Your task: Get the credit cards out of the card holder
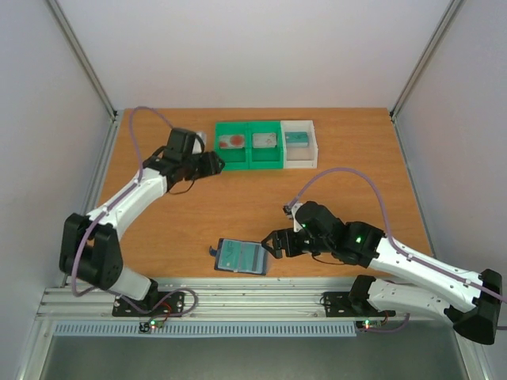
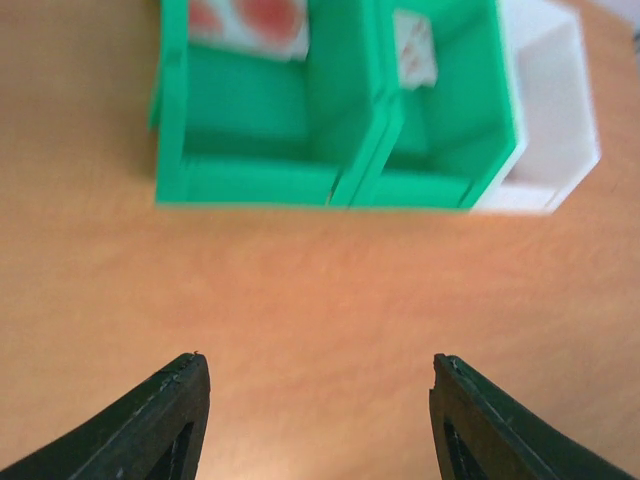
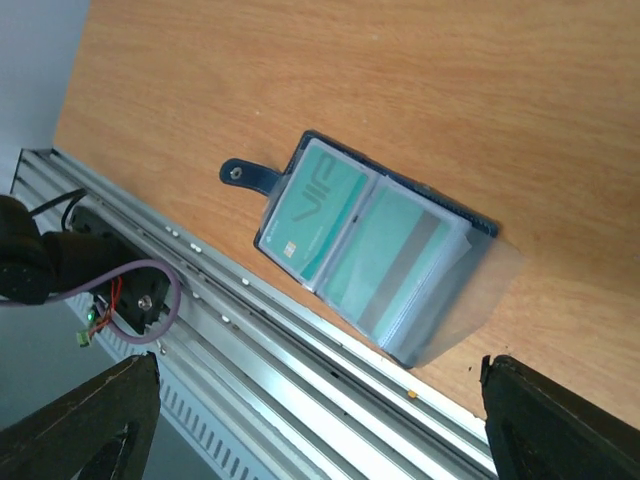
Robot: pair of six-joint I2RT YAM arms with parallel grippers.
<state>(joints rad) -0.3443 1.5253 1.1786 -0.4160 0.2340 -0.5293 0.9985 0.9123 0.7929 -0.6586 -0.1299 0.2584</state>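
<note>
The card holder [image 1: 242, 256] lies open near the table's front edge, its strap tab to the left. In the right wrist view the card holder [image 3: 440, 300] shows two teal credit cards [image 3: 315, 215] [image 3: 395, 265] in clear sleeves. My right gripper [image 1: 273, 244] [image 3: 320, 362] stands open just right of it, touching nothing. My left gripper [image 1: 215, 162] [image 2: 320, 365] is open and empty over bare table, in front of the green bin [image 2: 250, 180]. A pale card with a red blotch [image 1: 233, 142] [image 2: 250, 20] lies in that bin's left compartment.
The green bin's [image 1: 249, 158] right compartment holds a greyish card [image 1: 264, 141] [image 2: 415, 45]. A white bin [image 1: 309, 158] [image 2: 550, 130] beside it holds a teal card [image 1: 297, 139]. A metal rail [image 3: 300, 340] runs along the near table edge, close to the holder.
</note>
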